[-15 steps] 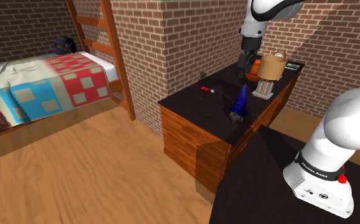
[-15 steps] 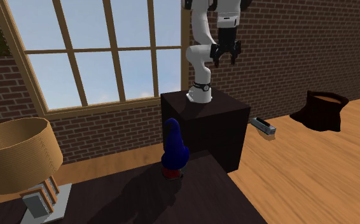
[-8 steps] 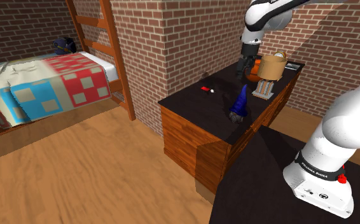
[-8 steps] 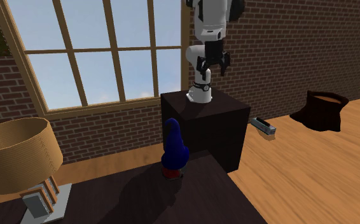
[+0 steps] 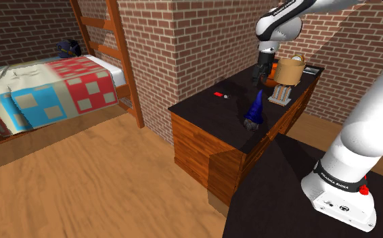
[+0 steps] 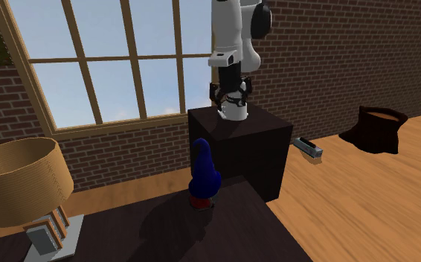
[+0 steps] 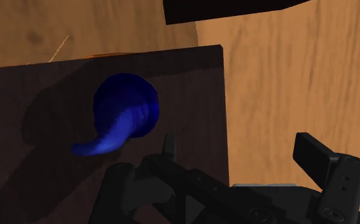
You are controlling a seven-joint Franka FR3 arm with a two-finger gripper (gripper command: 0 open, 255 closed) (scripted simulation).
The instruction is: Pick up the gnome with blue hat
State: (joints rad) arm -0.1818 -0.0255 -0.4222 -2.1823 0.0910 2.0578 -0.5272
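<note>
The gnome [image 5: 255,110] with its blue hat stood upright on the dark bench [image 5: 204,108], close to the bench edge that faces the black stand [image 5: 285,189]. From the wrist camera its hat [image 7: 124,114] sat a little in from that edge, with wooden floor [image 7: 287,83] beyond it. Bare bench top lay open around the gnome. The lamp [image 5: 289,73] stood further along the bench, and a small red thing [image 5: 220,94] lay well apart toward the brick wall.

The tool [image 5: 258,76] hung in the air above the bench, clear of the gnome, its fingers [image 7: 312,153] apart and clasping nothing.

Against half a second before, the tool [image 6: 230,95] had come lower in the second exterior view and shifted toward that view's left. The gnome [image 6: 203,175] had not moved.

On the floor by the far wall a dark tub [image 6: 380,128] showed a brown top; what filled it could not be told.
</note>
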